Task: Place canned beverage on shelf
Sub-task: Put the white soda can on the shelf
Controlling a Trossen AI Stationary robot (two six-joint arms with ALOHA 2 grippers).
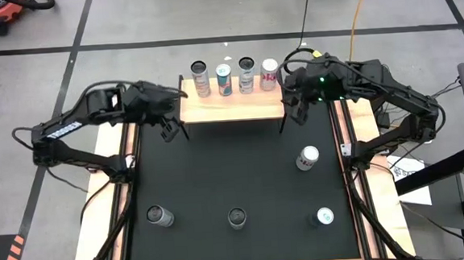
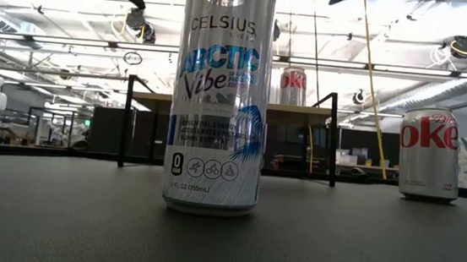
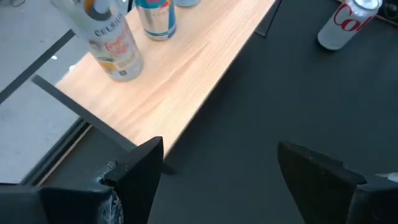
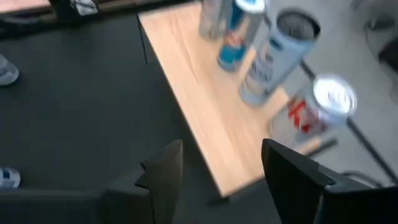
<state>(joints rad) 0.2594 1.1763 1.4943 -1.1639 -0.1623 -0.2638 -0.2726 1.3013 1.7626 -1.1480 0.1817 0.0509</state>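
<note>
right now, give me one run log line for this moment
shelf: four cans standing along its back edge | mat: four cans not yet shelved | left tool: open, empty, by shelf's left end | right tool: open, empty, by shelf's right end

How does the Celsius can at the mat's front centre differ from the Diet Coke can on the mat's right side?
The Celsius can is tall and slim; the Diet Coke can is shorter and wider. The Celsius can has blue lettering, the Diet Coke can red. Both stand upright on the black mat, not on the shelf.

Left pincer (image 1: pixel 170 130) empty with fingers apart, right pincer (image 1: pixel 296 114) likewise
</note>
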